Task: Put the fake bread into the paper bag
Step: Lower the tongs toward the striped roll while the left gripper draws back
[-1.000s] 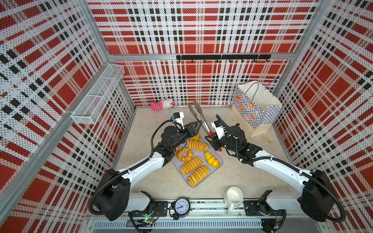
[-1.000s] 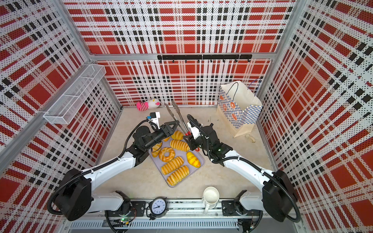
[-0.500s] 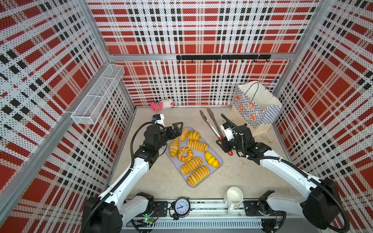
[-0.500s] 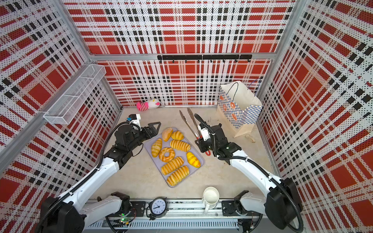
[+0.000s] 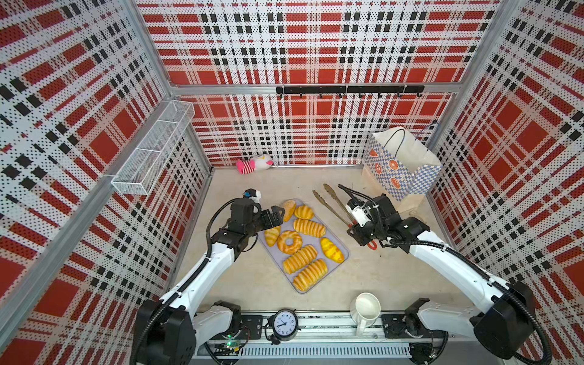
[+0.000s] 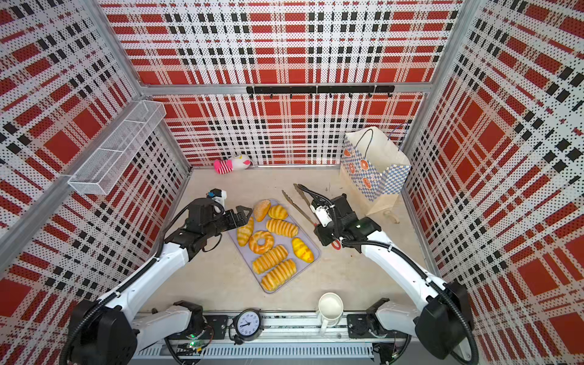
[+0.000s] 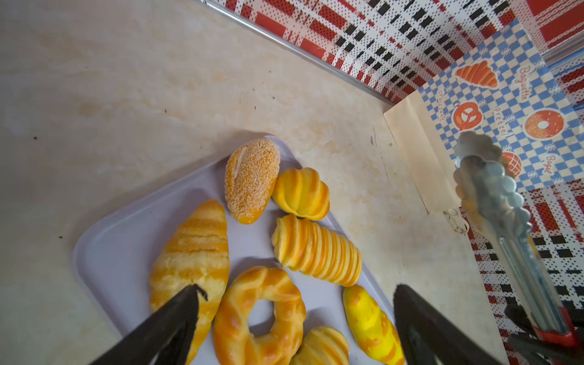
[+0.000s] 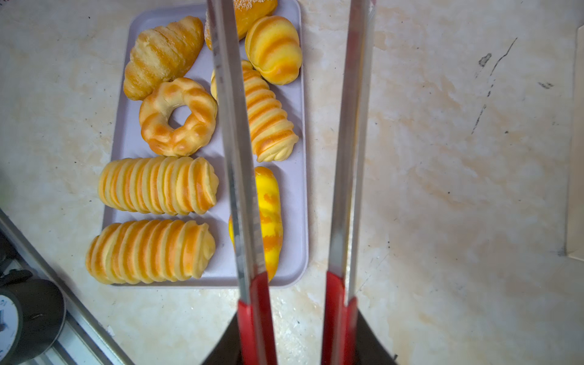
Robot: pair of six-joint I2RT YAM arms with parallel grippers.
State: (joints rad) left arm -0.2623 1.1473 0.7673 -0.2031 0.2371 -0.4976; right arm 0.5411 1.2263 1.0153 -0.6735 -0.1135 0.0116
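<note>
Bread (image 5: 289, 241) here looks light and squashy with a glossy skin, so it would likely give under a squeeze and might slip; the ribbed loaves (image 5: 299, 259) seem best taken across the middle. All eight pieces lie on the tray (image 8: 294, 196); the bag (image 5: 401, 164) stands at two o'clock from it. The left gripper (image 5: 275, 215), jaws wide and empty, hovers at the tray's eleven o'clock corner by the croissant (image 5: 272, 235). The right gripper (image 8: 297, 328), at three o'clock beside the tray, clamps the red handles of the tongs (image 5: 331, 202), their arms apart with nothing between
</note>
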